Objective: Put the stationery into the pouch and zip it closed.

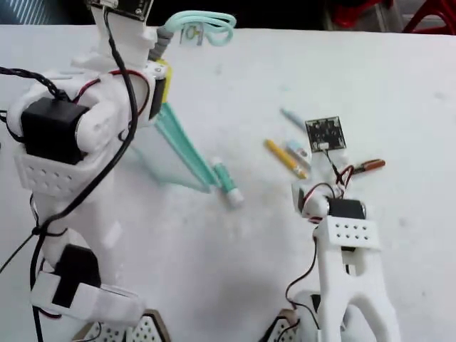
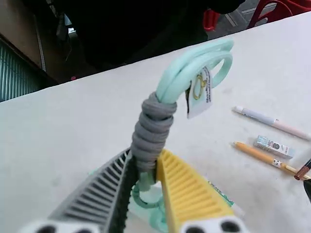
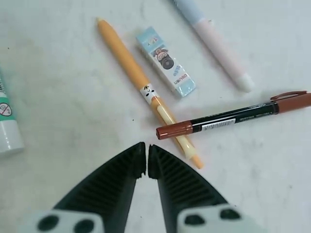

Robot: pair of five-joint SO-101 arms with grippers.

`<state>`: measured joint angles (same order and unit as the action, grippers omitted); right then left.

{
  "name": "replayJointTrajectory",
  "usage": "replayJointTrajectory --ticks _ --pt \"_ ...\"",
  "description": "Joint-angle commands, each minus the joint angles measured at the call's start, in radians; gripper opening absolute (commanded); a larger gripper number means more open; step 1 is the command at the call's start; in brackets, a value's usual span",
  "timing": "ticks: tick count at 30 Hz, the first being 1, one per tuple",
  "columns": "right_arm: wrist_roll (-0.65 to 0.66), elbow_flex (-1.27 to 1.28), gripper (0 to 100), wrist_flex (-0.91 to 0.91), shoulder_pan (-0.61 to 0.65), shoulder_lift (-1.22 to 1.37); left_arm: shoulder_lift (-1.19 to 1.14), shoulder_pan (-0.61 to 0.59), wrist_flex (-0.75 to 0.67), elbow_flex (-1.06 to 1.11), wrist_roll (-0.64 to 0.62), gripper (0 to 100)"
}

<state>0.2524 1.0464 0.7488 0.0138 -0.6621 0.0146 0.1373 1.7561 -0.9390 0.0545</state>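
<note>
left wrist view
left pincer [image 2: 147, 171]: clamped on the strap [image 2: 151, 127], at the foot of its grey wrapped part; the mint loop and tag stick out past the tips
risk: the hold is on the strap only, not the pouch body, so the pouch can swing or twist and its mouth has nothing holding it open

right wrist view
right pincer [image 3: 146, 162]: jaws all but together, holding nothing, just above the table [image 3: 63, 87]
stationery: yellow pen [image 3: 131, 68], eraser [image 3: 165, 60] just beside it, pastel pen [image 3: 214, 43] farther off, marker [image 3: 233, 118] lying across the yellow pen's lower end
risk: jaws must open before any pick; grabbing the yellow pen can flip or drag the marker on top of it
risk: round pens may roll off the tips; the flat eraser gives little to pinch
glue stick [image 3: 7, 124]: at the frame edge, apart from the others

high view
pouch [image 1: 182, 146]: mint, hangs slanted from the left pincer down to the table, low end near the glue stick
zip: cannot tell if open
risk: the pen group lies well apart from the pouch, so a weak grip may drop an item on the way
risk: if the mouth faces the wrong way, items land beside the pouch
</note>
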Motion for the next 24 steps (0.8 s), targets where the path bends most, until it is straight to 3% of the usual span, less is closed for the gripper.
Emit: replayJointTrajectory --ticks 1,5,8,13,22,24 --pt "0.012 -0.028 1.8 0.022 0.038 -0.067 0.002 -0.105 -0.135 0.061 -0.009 2" --pt "0.015 -0.034 1.8 0.079 0.102 -0.217 0.008 -0.196 -0.273 0.215 -0.009 2" --pt "0.025 -0.048 1.7 0.094 0.168 -0.387 0.012 -0.237 -0.293 0.258 -0.005 2" --pt "0.172 -0.14 1.7 0.185 0.432 -0.61 0.012 -0.286 -0.311 0.259 -0.002 2" --pt "0.178 -0.437 2.3 0.268 0.75 -0.401 0.005 -0.341 -0.376 0.269 -0.002 2" --pt "0.178 -0.526 7.8 0.295 0.794 -0.328 0.01 -0.338 -0.374 0.267 -0.003 2"
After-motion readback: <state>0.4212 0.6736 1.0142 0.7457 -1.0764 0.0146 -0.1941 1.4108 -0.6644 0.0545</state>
